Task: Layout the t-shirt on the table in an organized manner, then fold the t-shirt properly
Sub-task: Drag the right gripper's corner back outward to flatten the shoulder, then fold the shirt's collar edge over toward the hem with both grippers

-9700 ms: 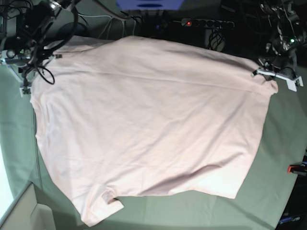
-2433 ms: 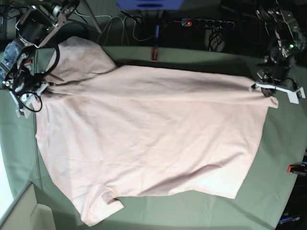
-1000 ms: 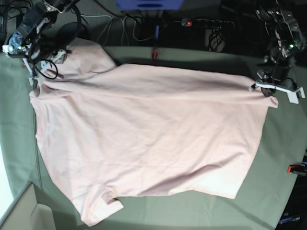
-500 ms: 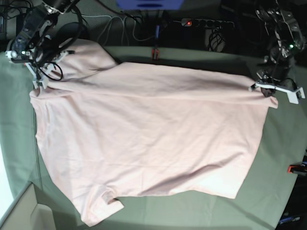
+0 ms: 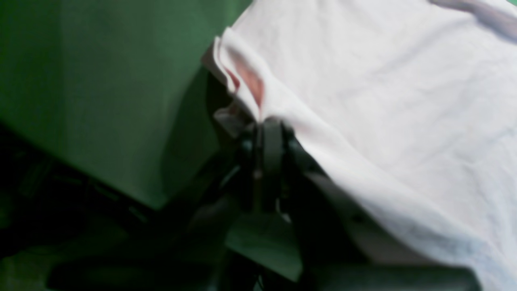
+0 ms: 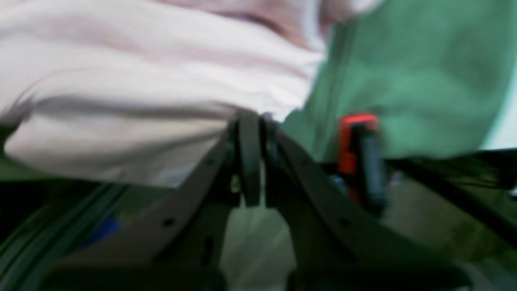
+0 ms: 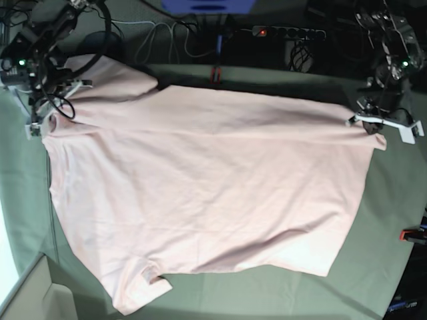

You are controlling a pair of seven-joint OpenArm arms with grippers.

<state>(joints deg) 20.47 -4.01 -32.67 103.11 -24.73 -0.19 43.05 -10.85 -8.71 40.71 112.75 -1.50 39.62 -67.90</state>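
The pale pink t-shirt [image 7: 207, 187] lies spread over the grey-green table [image 7: 393, 200], plain side up, with no lettering showing. One sleeve [image 7: 110, 79] points to the far left corner and another [image 7: 140, 293] lies at the near left. My left gripper [image 7: 365, 122] is shut on the shirt's far right corner; in the left wrist view its dark fingers [image 5: 267, 133] pinch the hem [image 5: 242, 85]. At the far left, my right gripper [image 7: 35, 125] is shut on the shirt's edge, and its fingers [image 6: 249, 133] meet at the fabric [image 6: 161, 93].
Red clamps sit at the table's far edge [image 7: 215, 73] and right edge [image 7: 412, 235]. A power strip [image 7: 288, 31] and cables lie behind the table. A cardboard box [image 7: 33, 293] stands at the near left corner.
My right gripper has moved up a little at the shirt's far left edge and stayed shut. The sleeve beside it has shifted and flattened. The left arm has moved a little.
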